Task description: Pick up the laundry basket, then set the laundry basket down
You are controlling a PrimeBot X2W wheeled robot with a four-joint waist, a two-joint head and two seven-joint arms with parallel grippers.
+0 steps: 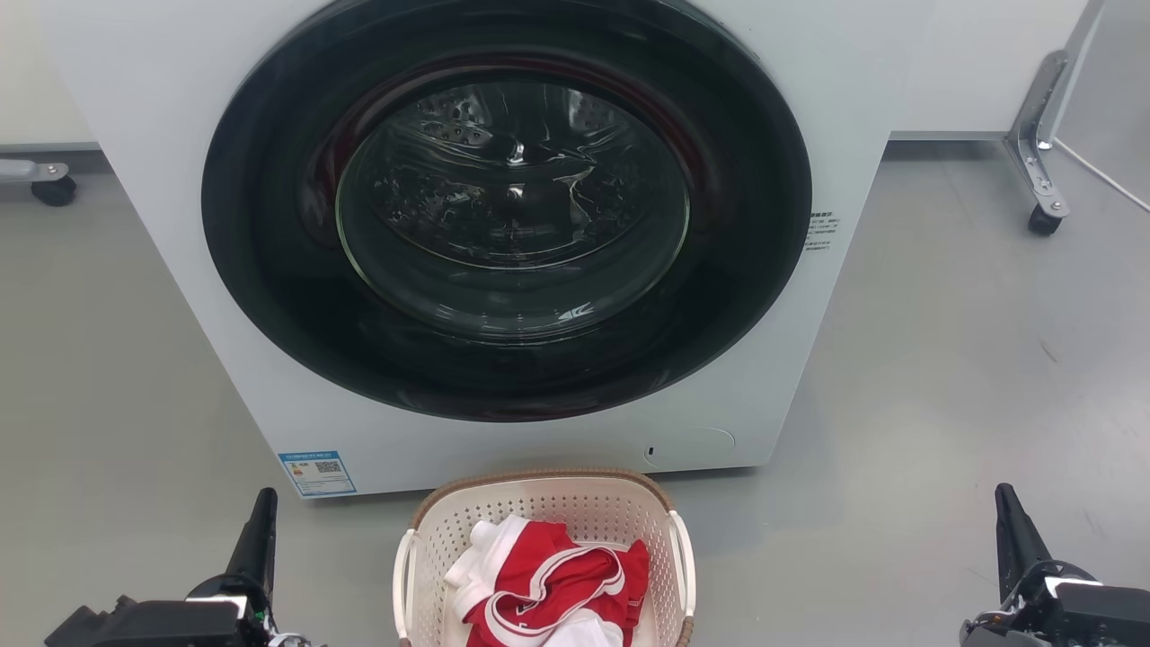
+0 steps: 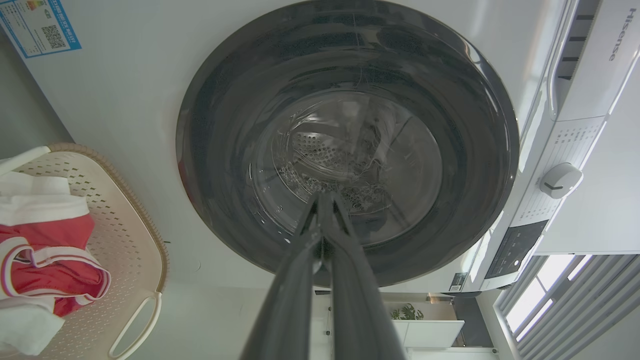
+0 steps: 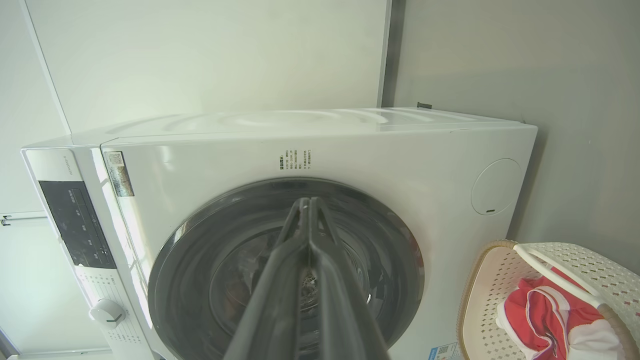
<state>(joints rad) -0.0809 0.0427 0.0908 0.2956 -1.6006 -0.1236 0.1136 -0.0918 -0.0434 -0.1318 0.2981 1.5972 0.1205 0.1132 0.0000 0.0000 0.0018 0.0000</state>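
The laundry basket, cream-white with a brown woven-look rim and white side handles, stands on the floor at the bottom centre of the head view, right in front of the washing machine. Red and white clothes lie inside it. It shows too in the left wrist view as the laundry basket and in the right wrist view as the laundry basket. My left gripper is shut and empty, well to the basket's left. My right gripper is shut and empty, far to its right. Neither touches the basket.
A white front-loading washing machine with a dark round door stands just behind the basket. Grey floor lies on both sides. A metal frame leg on a caster stands at the back right, another caster at the back left.
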